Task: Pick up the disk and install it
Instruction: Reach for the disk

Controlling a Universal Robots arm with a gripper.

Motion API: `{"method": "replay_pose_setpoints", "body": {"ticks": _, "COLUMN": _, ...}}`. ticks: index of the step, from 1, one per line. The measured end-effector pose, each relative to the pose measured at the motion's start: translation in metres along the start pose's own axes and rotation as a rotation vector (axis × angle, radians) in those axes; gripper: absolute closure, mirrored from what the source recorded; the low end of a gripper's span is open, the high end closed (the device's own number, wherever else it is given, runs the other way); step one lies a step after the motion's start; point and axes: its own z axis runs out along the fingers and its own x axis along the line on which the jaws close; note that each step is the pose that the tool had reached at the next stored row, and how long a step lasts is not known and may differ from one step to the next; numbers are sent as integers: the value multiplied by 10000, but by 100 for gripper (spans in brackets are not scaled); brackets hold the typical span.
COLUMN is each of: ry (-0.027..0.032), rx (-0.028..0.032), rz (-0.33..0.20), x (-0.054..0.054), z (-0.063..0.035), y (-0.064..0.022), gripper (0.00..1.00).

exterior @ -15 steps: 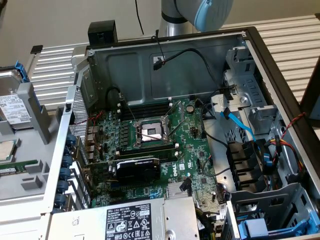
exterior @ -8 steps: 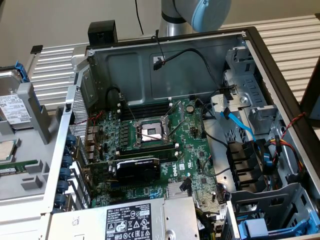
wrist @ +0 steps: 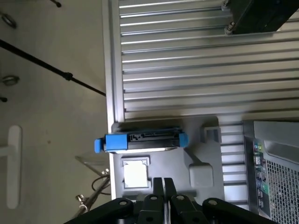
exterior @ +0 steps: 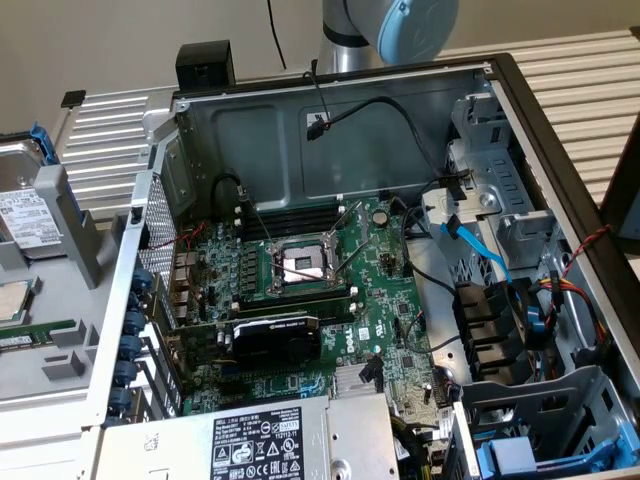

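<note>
Disk stood on edge in its grey holder, apart from the gripper, whose fingers were pressed together on nothing. Only the exterior view showed the open computer case.

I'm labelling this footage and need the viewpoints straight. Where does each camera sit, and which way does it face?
Exterior view: off the arm, above the open computer case, looking down at the motherboard; only the arm's base joint shows, behind the case.
Wrist view: on the wrist, high up, looking down past the shut gripper at the grey tray and slatted table.
Shared: the disk in its blue carrier stands on edge in the tray; the exterior view catches it at its left edge. Both show the case's perforated rear wall.
</note>
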Motion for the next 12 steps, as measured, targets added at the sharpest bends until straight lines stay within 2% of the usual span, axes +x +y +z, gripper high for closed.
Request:
{"method": "replay_pose_setpoints", "body": {"ticks": 10, "ry": -1, "rx": 16, "rz": 2, "x": 323, "z": 22, "y": 163, "gripper": 85}}
{"method": "replay_pose_setpoints", "body": {"ticks": 12, "ry": -30, "rx": 30, "rz": 2, "x": 360, "z": 26, "y": 198, "gripper": 85}}
